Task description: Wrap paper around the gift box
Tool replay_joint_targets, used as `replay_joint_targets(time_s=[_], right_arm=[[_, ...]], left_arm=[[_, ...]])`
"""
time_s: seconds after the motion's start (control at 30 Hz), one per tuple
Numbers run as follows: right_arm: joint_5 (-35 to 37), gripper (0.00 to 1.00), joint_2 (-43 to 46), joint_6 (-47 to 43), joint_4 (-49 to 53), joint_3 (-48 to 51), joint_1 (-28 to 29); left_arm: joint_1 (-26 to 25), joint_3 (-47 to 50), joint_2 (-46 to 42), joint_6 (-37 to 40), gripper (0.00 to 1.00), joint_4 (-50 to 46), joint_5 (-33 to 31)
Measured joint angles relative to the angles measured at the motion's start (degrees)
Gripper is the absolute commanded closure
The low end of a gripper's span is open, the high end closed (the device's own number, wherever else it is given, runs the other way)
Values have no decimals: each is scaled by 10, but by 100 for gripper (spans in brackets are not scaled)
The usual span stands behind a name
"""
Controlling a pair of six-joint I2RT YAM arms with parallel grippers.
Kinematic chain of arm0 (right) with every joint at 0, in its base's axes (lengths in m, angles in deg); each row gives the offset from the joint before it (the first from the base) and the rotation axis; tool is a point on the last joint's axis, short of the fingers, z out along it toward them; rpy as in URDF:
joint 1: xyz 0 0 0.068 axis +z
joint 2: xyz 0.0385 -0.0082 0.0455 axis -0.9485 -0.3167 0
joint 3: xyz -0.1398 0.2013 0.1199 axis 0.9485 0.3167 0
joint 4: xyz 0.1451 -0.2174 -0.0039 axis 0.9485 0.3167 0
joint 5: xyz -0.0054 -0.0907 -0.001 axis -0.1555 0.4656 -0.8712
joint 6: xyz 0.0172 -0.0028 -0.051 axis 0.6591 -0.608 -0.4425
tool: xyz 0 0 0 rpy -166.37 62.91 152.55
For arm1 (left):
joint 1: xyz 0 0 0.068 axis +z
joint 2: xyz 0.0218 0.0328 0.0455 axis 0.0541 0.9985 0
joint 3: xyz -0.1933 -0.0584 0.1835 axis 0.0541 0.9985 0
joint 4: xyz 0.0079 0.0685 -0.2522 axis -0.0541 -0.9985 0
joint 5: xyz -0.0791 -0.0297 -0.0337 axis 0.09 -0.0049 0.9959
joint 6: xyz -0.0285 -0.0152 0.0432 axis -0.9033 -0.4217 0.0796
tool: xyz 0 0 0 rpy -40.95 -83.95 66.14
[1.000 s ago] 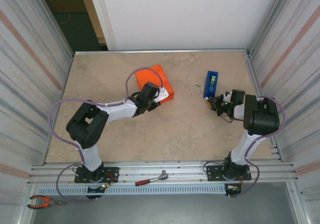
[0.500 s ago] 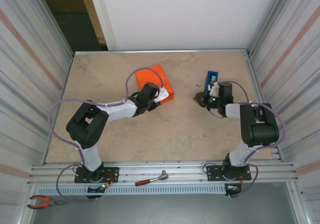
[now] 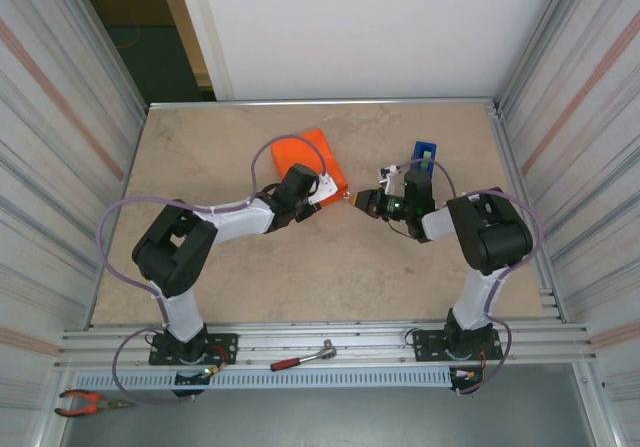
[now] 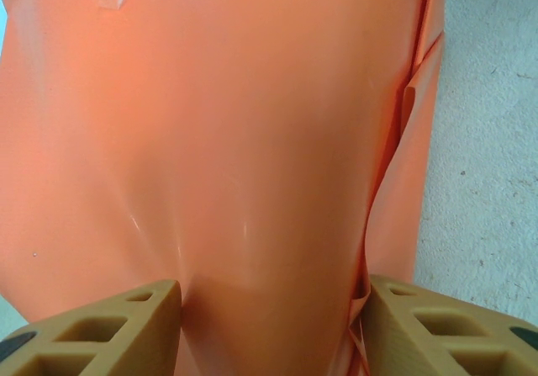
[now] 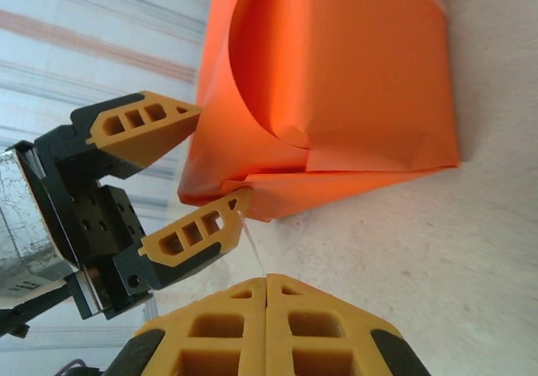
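While tight on the paper, left jaws; right jaws together nearby.

A robotics lab cell: ribbed metal walls enclose a beige counter. Two robot arms are bolted to aluminium rails at the frame's bottom. A ratchet wrench and pliers lie nearby.

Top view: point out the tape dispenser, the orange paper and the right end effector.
tape dispenser [image 3: 424, 153], top view, its blue body's far end.
orange paper [image 3: 305, 152], top view, wrapped parcel's upper face.
right end effector [image 3: 353, 199], top view, between its closed fingertips.
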Motion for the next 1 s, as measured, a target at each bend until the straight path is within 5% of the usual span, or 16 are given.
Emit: replay_joint_targets(time_s=[0.57,1.0], right_arm=[[16,100,-122,77,-242,1,53],[35,100,-143,97,-283,-22,68]], left_arm=[[2,0,0,0,44,0,5],[2,0,0,0,44,0,5]])
